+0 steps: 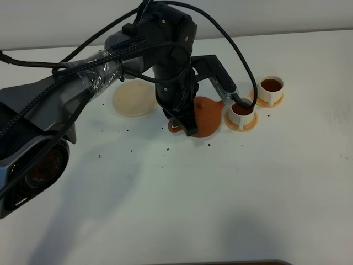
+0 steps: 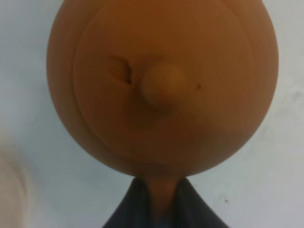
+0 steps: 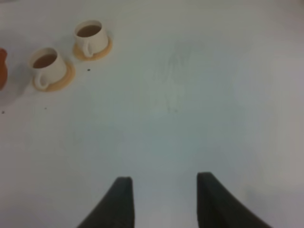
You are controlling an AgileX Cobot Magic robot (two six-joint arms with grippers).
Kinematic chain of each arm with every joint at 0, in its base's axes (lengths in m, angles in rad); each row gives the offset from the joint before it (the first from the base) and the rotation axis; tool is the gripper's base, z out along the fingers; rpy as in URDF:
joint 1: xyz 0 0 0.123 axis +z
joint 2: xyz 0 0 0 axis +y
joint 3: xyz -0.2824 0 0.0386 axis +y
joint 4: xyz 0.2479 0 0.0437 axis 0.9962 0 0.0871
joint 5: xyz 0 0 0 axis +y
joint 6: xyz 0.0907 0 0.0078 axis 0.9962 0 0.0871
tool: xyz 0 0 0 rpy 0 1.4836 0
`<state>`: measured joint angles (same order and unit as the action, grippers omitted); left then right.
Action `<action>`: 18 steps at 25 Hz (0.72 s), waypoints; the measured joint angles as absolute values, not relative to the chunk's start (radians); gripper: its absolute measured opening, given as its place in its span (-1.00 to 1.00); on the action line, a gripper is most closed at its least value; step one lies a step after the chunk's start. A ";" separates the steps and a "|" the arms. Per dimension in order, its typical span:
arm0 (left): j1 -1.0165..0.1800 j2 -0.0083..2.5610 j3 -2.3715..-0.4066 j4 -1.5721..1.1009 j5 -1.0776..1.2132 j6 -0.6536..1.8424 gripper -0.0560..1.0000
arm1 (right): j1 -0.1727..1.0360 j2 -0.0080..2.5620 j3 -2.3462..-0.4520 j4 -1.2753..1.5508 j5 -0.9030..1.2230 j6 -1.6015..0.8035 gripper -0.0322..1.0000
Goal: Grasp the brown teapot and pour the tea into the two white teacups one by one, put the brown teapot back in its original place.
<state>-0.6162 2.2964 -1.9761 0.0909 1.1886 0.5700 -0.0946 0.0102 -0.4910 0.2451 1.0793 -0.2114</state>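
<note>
The brown teapot [image 1: 208,117] is just left of the nearer white teacup [image 1: 241,114], with its spout toward that cup. My left gripper [image 1: 183,126] is shut on the teapot's side handle. In the left wrist view the teapot [image 2: 161,85] shows its lid and knob, and the dark fingers [image 2: 133,209] clamp the handle. Both teacups, the nearer one and the farther one [image 1: 271,88], hold dark tea and stand on orange saucers. The beige coaster [image 1: 134,99] lies bare to the left of the arm. My right gripper [image 3: 164,199] hangs open over bare table, far from the cups [image 3: 47,66] [image 3: 90,37].
The left arm and its cables [image 1: 165,61] stretch over the table's middle and hide part of the teapot. Small dark specks [image 1: 165,149] dot the white tabletop [image 1: 248,199] in front of the teapot. The table's back edge [image 1: 309,33] runs behind the cups.
</note>
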 joint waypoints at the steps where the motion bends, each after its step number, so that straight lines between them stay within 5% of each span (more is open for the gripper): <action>1: -0.614 2.296 -1.976 0.085 1.189 0.569 -0.69 | -0.095 0.010 -0.491 0.245 1.079 -0.211 -0.34; 18: -0.549 2.148 -1.976 0.108 1.190 0.271 -0.69 | -0.095 0.010 -0.491 0.245 1.079 -0.211 -0.34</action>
<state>-0.5494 2.1477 -1.9761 0.1082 1.1897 0.2706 -0.0946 0.0102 -0.4910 0.2451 1.0793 -0.2114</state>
